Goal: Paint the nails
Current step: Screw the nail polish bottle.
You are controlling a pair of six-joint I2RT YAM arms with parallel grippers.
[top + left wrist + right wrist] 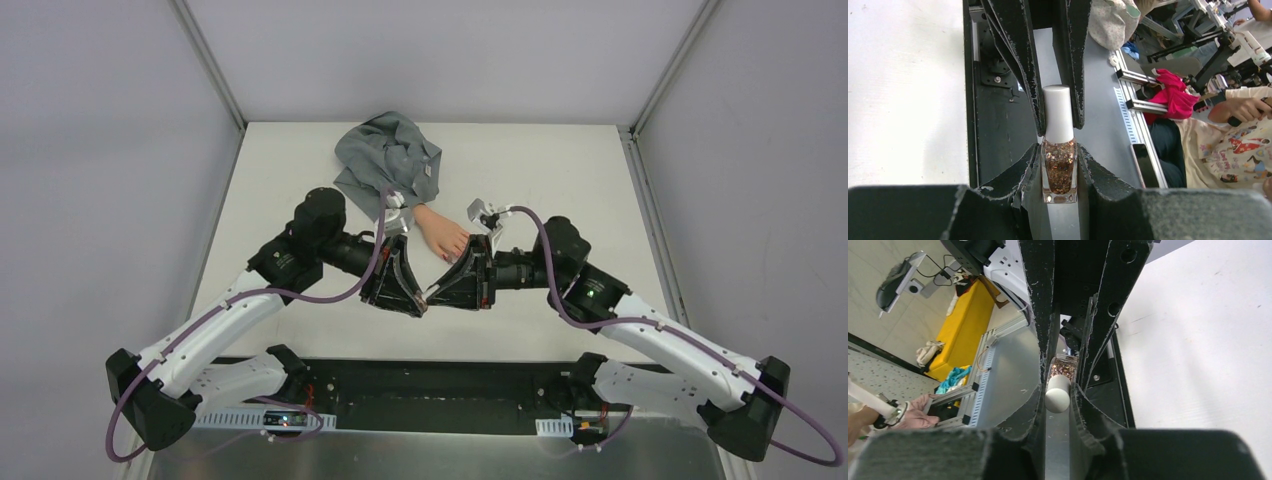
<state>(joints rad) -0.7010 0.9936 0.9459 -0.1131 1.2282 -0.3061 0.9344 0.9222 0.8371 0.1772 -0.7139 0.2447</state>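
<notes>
Uncapping step: your left gripper (1059,147) clamps the glitter polish bottle (1059,172), right gripper (1058,390) pinches its white cap (1057,396); next likely needs unscrewing, nails (447,257) at twelve o'clock.

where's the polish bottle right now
The polish bottle is mid-table in the top view, just nearer than the fake hand, held between both arms: left gripper on its glass body, right gripper on its white cap.

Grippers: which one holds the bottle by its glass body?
The left gripper: its jaws clamp the glittery glass; the right gripper jaws pinch the white cap.
</notes>
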